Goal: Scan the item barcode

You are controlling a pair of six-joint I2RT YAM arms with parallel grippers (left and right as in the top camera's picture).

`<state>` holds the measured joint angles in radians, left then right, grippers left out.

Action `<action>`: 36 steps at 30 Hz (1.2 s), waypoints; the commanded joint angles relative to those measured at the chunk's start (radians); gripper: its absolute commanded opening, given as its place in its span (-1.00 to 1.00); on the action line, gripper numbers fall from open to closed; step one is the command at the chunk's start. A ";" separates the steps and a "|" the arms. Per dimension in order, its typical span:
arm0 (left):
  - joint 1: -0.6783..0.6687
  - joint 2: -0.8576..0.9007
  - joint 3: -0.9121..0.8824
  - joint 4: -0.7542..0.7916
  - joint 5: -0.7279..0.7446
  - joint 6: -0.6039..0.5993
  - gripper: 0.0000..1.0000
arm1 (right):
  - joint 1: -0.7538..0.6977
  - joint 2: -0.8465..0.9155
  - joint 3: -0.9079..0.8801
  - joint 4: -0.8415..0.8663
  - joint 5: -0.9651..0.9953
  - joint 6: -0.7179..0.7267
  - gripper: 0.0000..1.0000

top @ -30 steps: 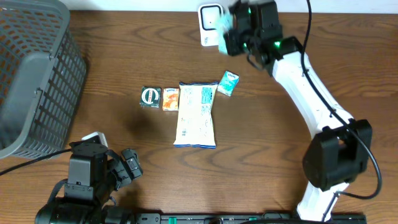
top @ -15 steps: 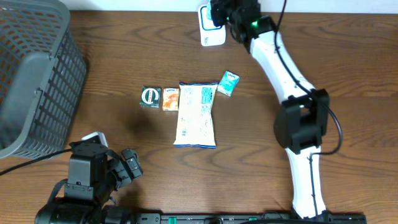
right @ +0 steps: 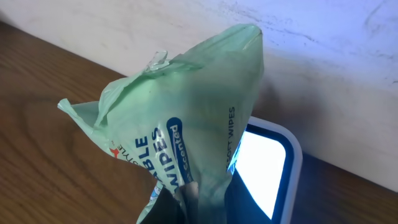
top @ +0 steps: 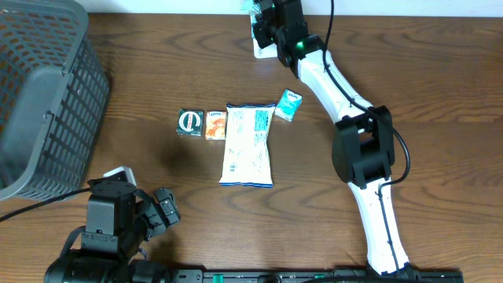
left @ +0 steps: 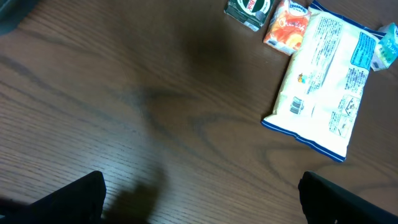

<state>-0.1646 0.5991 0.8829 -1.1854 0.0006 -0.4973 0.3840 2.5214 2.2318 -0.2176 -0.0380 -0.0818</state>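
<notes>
A dark brown wood-grain tabletop runs back to a white wall. Nearest the front edge, at the left, the left pincer [top: 163, 206] hangs released, jaws spread wide with only bare wood between them. Beyond it, in the middle of the tabletop, four things lie in a loose row: a small dark green box with a round white logo [top: 189, 122], a small orange carton [top: 216, 124] touching its right side, a long white snack bag with blue edges [top: 248, 145] just beside the carton, and a small light blue packet [top: 288, 104] at the bag's far right corner. A grey plastic mesh basket [top: 39, 94] sits well apart at the left edge. At the far edge, by the wall, the white right arm reaches out and the right pincer [top: 263, 17] is clenched on a pale green plastic pack of wipes [right: 186, 124], gripped at its lower end and raised upright. The pack is held just beside a white scanner with a glowing screen [right: 267, 171], which stands against the wall, its lit face partly hidden behind the pack.
</notes>
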 commanded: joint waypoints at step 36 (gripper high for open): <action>0.002 -0.004 -0.002 -0.003 -0.009 0.002 0.96 | -0.583 -0.155 -0.002 -0.715 0.311 -0.146 -0.91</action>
<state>-0.1646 0.5991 0.8829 -1.1858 0.0006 -0.4973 -0.1547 2.3898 2.2410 -0.9058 0.2630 -0.1505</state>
